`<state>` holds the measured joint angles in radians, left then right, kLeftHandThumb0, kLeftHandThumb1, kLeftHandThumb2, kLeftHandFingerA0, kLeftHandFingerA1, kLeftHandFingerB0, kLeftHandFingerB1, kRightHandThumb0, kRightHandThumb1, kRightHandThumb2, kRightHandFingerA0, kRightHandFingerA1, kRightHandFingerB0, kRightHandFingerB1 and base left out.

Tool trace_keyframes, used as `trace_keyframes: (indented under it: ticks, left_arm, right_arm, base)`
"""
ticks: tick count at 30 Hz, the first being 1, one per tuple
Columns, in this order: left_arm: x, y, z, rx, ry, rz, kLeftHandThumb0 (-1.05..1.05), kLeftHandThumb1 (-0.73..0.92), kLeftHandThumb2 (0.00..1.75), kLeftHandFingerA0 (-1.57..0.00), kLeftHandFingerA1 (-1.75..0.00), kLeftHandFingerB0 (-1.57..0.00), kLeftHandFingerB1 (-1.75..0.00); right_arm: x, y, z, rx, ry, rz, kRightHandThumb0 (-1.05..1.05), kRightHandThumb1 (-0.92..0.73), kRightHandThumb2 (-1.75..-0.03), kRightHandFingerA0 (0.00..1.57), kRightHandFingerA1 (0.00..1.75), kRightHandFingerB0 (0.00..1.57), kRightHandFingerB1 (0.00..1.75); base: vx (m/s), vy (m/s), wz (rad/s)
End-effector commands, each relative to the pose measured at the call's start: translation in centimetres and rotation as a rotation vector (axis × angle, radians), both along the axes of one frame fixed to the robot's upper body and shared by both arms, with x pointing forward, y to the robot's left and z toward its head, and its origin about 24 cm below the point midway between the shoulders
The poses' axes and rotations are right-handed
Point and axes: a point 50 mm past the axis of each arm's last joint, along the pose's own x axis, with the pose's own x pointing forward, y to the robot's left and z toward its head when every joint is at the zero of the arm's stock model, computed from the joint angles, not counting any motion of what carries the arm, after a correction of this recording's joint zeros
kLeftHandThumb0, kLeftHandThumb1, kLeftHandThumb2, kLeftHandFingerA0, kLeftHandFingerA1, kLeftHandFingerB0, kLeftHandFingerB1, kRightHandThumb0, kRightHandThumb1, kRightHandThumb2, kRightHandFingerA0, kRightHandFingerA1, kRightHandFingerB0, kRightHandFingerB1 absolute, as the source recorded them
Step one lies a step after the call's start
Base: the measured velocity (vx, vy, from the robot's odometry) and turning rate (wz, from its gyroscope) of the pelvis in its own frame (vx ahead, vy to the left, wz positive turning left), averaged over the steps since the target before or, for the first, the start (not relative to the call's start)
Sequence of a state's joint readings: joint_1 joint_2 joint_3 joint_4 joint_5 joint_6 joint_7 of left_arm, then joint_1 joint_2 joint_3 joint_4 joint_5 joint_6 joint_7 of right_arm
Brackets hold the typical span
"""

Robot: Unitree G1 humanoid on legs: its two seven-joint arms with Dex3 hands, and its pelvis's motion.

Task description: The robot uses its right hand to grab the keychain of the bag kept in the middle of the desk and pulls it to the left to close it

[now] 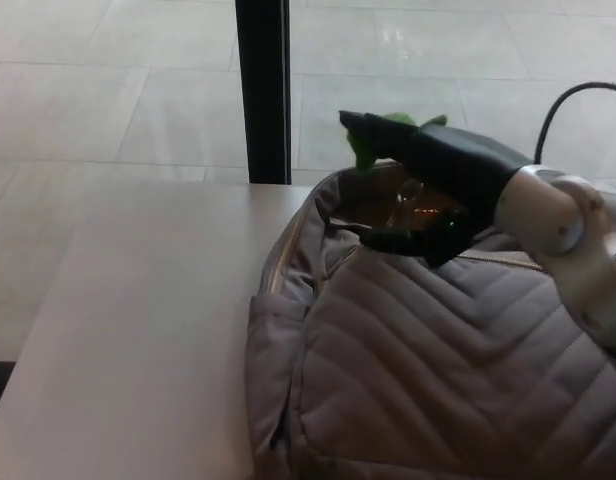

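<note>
While the grey bag (438,380) lies across the near worktop (138,350), the right hand (443,175) hovers over the bag's far top, fingers (373,128) spread, a green keychain caught at their tips. It should pinch the keychain, which can be made out here, firmly before pulling left along the zip (272,265).

Daylight was admitted from twelve o'clock; glare was seen on the pale tiled floor (408,30). The grey quilted fabric bag (438,380) was rendered dim, slightly blurred.

The right hand (443,175) is cased in black, with a green keychain caught at the tips; a rounded silver wrist (558,215) and a thin black cable (563,100) are seen behind.
</note>
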<state>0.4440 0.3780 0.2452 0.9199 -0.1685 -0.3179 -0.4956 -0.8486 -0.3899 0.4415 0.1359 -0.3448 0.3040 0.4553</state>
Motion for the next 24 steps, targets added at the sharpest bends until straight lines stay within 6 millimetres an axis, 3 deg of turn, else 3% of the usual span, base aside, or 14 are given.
trace_keyframes:
  ticks: [1, 2, 3, 4, 5, 11, 12, 14, 16, 17, 21, 22, 23, 24]
  left_arm:
    - [-0.3, 1.1, 0.7, 0.027, 0.015, 0.004, -0.65, 0.76, 0.63, -0.57, -0.55, -0.51, -0.51]
    - [-0.3, 1.1, 0.7, 0.026, 0.015, 0.005, -0.65, 0.76, 0.63, -0.57, -0.55, -0.51, -0.51]
    - [-0.4, 1.2, 0.7, 0.02, 0.02, 0.013, -0.66, 0.75, 0.63, -0.56, -0.56, -0.51, -0.51]
    - [-0.4, 1.2, 0.7, 0.016, 0.019, 0.021, -0.66, 0.75, 0.63, -0.57, -0.58, -0.51, -0.52]
    - [-0.3, 1.2, 0.7, 0.017, 0.02, 0.026, -0.67, 0.74, 0.61, -0.58, -0.58, -0.51, -0.52]
    - [-0.3, 1.4, 0.8, 0.02, 0.028, 0.005, -0.67, 0.75, 0.62, -0.56, -0.58, -0.51, -0.52]
    - [-0.2, 1.5, 0.9, 0.03, 0.028, -0.013, -0.67, 0.76, 0.63, -0.56, -0.56, -0.5, -0.51]
    - [-0.2, 1.5, 1.0, 0.048, 0.032, -0.022, -0.67, 0.61, 0.95, -0.5, -0.61, -0.41, -0.58]
    - [0.0, 1.5, 0.9, 0.046, 0.031, -0.027, -0.66, 0.78, 0.63, -0.58, -0.54, -0.47, -0.49]
    - [0.1, 1.5, 1.0, 0.064, 0.027, -0.029, -0.67, 0.77, 0.63, -0.61, -0.54, -0.5, -0.49]
    - [0.2, 1.5, 1.0, 0.084, 0.033, -0.057, -0.67, 0.79, 0.64, -0.58, -0.51, -0.48, -0.47]
    - [0.2, 1.4, 1.1, 0.085, 0.031, -0.065, -0.68, 0.79, 0.63, -0.59, -0.51, -0.5, -0.47]
    - [0.3, 1.4, 1.1, 0.063, 0.03, -0.054, -0.67, 0.78, 0.63, -0.56, -0.51, -0.45, -0.46]
    - [0.3, 1.4, 1.1, 0.063, 0.026, -0.058, -0.67, 0.78, 0.63, -0.56, -0.51, -0.48, -0.47]
  right_arm:
    - [-1.5, -4.8, 2.8, 0.108, 0.235, -0.083, -0.9, -0.58, -0.96, 0.0, 0.12, 0.0, 0.12]
    - [-1.6, -4.8, 2.8, 0.108, 0.24, -0.084, -0.9, -0.58, -0.96, 0.0, 0.12, 0.0, 0.12]
    - [-1.8, -4.8, 2.8, 0.079, 0.243, -0.085, -0.95, -0.65, -0.97, 0.21, 0.53, 0.0, 0.05]
    - [-2.1, -4.7, 2.8, 0.073, 0.249, -0.081, -0.76, -0.73, -0.65, 0.21, 0.4, 0.0, 0.1]
    - [-2.2, -4.6, 2.8, 0.082, 0.256, -0.073, -0.88, -0.63, -0.96, 0.12, 0.45, 0.0, 0.08]
    - [-2.9, -3.6, 2.8, 0.129, 0.402, 0.031, -0.87, -0.68, -1.04, 0.01, 0.28, 0.0, 0.13]
    - [-2.9, -3.5, 2.9, 0.137, 0.423, 0.036, -0.78, -0.83, -0.64, 0.0, 0.33, 0.0, 0.08]
    - [-2.8, -3.1, 2.9, 0.16, 0.446, 0.063, -0.79, -0.82, -0.65, 0.0, 0.29, 0.0, 0.08]
    - [-2.8, -2.5, 3.1, 0.147, 0.471, 0.093, -0.96, -0.72, -1.06, 0.07, 0.22, 0.0, 0.08]
    - [-2.7, -1.6, 3.6, 0.072, 0.483, 0.143, -0.81, -0.88, -0.65, 0.33, 0.42, 0.0, 0.24]
    - [-2.5, -1.1, 4.1, 0.015, 0.512, 0.204, -0.79, -0.86, -0.67, 0.45, 0.43, 0.18, 0.3]
    - [-2.5, -0.9, 4.5, -0.007, 0.531, 0.209, -0.87, -0.73, -1.07, 0.42, 0.57, 0.17, 0.46]
    - [-2.5, -0.8, 5.4, -0.064, 0.574, 0.183, -0.82, -0.84, -0.66, 0.39, 0.5, 0.29, 0.33]
    - [-2.5, -1.0, 5.9, -0.068, 0.59, 0.186, -0.81, -0.82, -0.65, 0.3, 0.51, 0.28, 0.33]
  base:
    - [0.0, 0.0, 0.0]
    - [0.0, 0.0, 0.0]
    - [0.0, 0.0, 0.0]
    - [0.0, 0.0, 0.0]
    - [0.0, 0.0, 0.0]
    - [0.0, 0.0, 0.0]
    - [0.0, 0.0, 0.0]
    - [0.0, 0.0, 0.0]
    - [0.0, 0.0, 0.0]
    - [0.0, 0.0, 0.0]
    - [0.0, 0.0, 0.0]
    - [0.0, 0.0, 0.0]
    - [0.0, 0.0, 0.0]
    - [0.0, 0.0, 0.0]
